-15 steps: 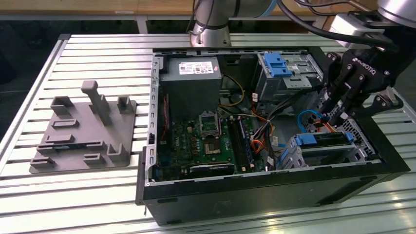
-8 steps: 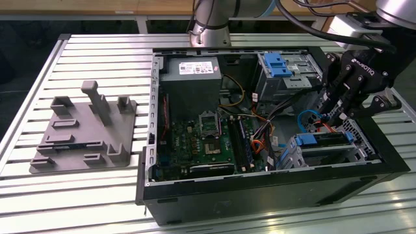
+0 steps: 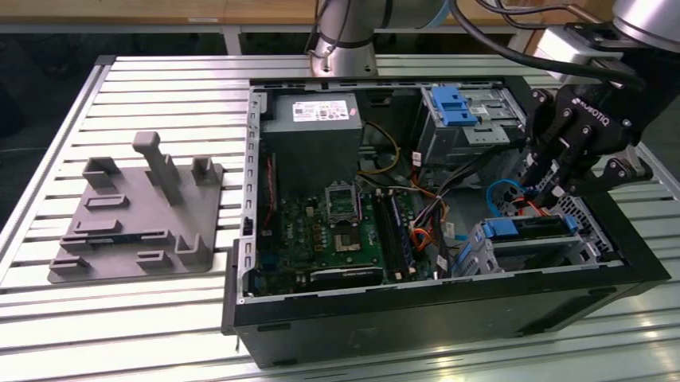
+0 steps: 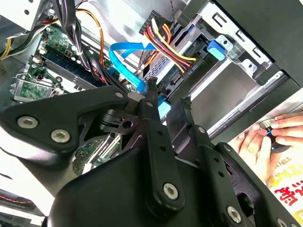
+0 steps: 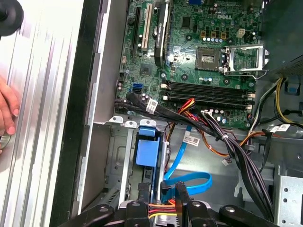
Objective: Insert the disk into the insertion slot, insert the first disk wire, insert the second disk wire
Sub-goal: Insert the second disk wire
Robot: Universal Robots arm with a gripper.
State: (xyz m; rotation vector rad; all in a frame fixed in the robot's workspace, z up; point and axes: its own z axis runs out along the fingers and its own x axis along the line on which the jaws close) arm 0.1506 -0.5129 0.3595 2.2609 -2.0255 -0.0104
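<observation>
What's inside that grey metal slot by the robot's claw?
The disk in its blue frame sits inside the insertion slot. Its underside is hidden.

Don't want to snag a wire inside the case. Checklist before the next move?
1. Disk in slot: ok, it lies in the bay in the exterior view.
2. End effector placement: ok, close over the disk.
3. Blue cable plugged: cannot tell; it loops right by the end effector.
4. Red-yellow-black wire bundle seated: cannot tell; it runs down to the disk's end.
5. People away from the work: not ok, a hand is just outside the case.
</observation>
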